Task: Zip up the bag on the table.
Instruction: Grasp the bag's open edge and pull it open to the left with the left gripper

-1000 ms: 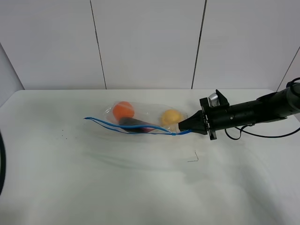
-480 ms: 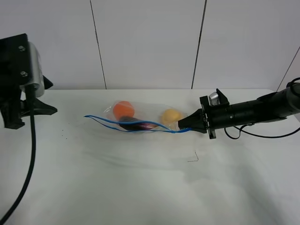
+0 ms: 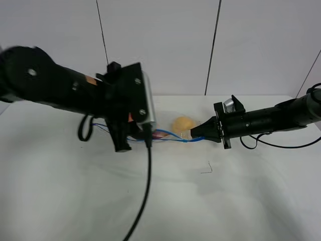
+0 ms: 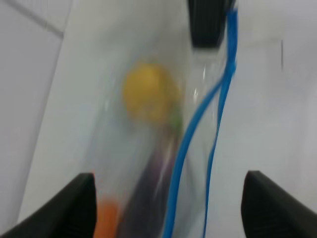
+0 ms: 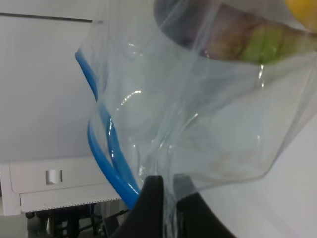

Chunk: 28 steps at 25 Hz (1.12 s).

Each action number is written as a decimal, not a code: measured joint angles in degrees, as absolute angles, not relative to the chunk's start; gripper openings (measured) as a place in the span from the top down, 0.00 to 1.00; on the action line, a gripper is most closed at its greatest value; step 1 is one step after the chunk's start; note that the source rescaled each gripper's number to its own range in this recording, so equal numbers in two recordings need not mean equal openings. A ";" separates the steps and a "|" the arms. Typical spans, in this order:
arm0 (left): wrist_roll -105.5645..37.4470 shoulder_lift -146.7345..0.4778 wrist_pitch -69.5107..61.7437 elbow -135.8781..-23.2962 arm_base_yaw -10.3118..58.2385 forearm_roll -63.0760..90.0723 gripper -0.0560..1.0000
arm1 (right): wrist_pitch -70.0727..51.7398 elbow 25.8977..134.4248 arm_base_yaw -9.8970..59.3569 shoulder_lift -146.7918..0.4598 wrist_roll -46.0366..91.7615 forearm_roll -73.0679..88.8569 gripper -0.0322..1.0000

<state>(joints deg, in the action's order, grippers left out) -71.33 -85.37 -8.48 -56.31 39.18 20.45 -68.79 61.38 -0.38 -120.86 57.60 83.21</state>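
The bag [image 5: 208, 129], clear and crinkled, is stretched lengthwise over the plain white table [image 3: 225, 196], and one end is pinched in the closed right gripper [image 3: 193, 135]. Its blue zip strip [image 4: 225, 74] is seen as two lines parting away from that gripper, so the mouth is unsealed. A yellow fruit [image 4: 146, 94] is seen nearest the right gripper. A dark purple piece [image 4: 148, 193] and an orange piece [image 4: 106, 220] are seen farther along, under the wide-spread left gripper [image 4: 168, 198].

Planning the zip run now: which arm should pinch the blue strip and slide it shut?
Left. The left gripper is open over the bag, with the blue strip between its fingers. The right gripper is shut on the bag's end, anchoring it.
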 joint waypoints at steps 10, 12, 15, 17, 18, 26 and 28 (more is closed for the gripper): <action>-71.22 -100.65 14.24 -56.31 50.81 20.64 0.15 | -68.83 61.38 -0.38 -120.86 56.57 83.55 0.97; -71.22 -103.33 18.31 -56.31 51.58 20.64 0.15 | -68.83 61.38 -0.38 -120.86 56.26 83.66 0.97; -71.01 -106.76 23.70 -56.31 51.87 20.68 0.15 | -68.83 61.38 -0.38 -120.86 56.08 83.73 0.97; -70.38 -108.63 27.35 -56.31 51.87 20.68 0.15 | -68.83 61.38 -0.38 -120.86 55.94 83.80 0.97; -70.09 -109.38 28.99 -56.31 51.87 20.82 0.15 | -68.85 61.38 -0.38 -120.86 55.87 83.80 0.97; -69.67 -110.54 30.97 -55.81 51.87 21.01 0.52 | -68.90 61.38 -0.38 -120.86 55.49 83.80 0.97; -69.68 -110.54 30.97 -55.81 51.87 21.11 0.63 | -68.90 61.38 -0.38 -120.86 55.44 83.80 0.97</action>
<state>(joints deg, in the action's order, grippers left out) -69.68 -110.54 30.97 -55.81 51.87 21.11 -68.90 61.38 -0.38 -120.86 55.44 83.80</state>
